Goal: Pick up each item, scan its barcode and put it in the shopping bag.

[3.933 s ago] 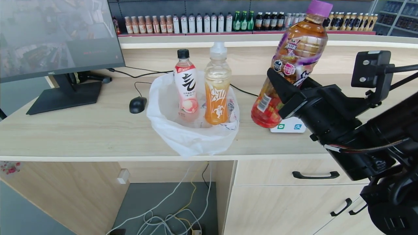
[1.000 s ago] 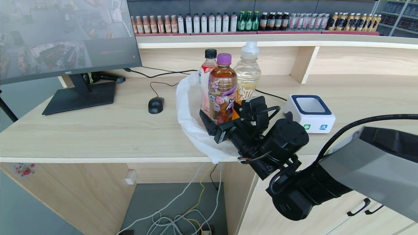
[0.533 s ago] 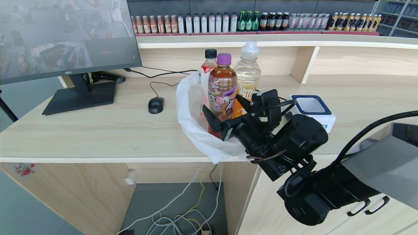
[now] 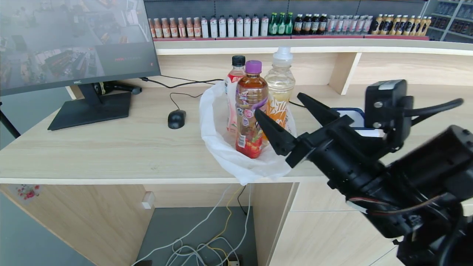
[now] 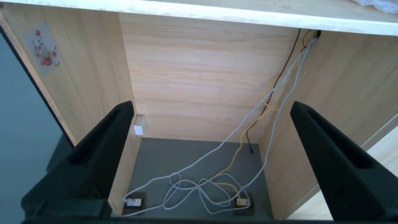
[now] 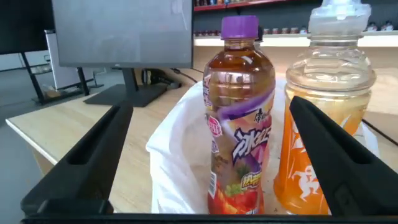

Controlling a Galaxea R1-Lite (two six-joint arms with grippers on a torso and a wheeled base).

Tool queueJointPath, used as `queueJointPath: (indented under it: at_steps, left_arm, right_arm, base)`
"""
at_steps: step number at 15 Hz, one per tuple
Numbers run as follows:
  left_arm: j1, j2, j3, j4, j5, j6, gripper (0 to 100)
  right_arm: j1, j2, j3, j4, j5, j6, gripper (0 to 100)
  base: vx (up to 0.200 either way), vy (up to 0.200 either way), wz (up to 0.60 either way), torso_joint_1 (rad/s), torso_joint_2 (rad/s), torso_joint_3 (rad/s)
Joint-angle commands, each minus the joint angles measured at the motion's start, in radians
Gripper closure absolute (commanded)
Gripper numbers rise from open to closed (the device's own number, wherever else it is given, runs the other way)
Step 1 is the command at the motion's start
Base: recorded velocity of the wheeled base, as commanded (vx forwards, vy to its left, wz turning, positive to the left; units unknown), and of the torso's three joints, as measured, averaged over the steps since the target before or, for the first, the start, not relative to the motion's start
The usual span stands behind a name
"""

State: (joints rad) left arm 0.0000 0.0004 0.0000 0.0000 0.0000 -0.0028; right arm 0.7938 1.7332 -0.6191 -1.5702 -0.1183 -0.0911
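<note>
Fingers (image 4: 272, 132) of the right gripper (image 4: 277, 102) have let go and pulled back, wide apart.
Purple-capped tea bottle (image 4: 251, 107) now stands in the shopping bag (image 4: 221, 147), so it's bagged.

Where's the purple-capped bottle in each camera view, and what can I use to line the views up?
Head view: purple-capped bottle, upright in the white bag, picture centre.
Right wrist view: same bottle, centre, close up.
Left wrist view: faces cables under the counter instead.
Shared landmark: the orange bottle beside it, in head and right wrist views.
</note>
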Motion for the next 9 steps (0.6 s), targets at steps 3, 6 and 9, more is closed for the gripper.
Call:
queueJointPath:
  at_steps: [3,6,9]
  left_arm:
    - [0.000,0.000,0.000,0.000,0.000,0.000,0]
    - [0.000,0.000,0.000,0.000,0.000,0.000,0]
    - [0.000,0.000,0.000,0.000,0.000,0.000,0]
  right_arm:
    - [0.001,-0.515,0.444,-0.001,0.000,-0.001,0]
    - [-0.022,-0.770,0.619,-0.001,0.000,0.001,0]
    - [-0.050,-1.048,0.619,0.311,0.002,0.004,0]
  base:
    - [0.000,0.000,0.00,0.000,0.00,0.000]
    - [0.000,0.000,0.00,0.000,0.00,0.000]
    - [0.000,0.000,0.00,0.000,0.00,0.000]
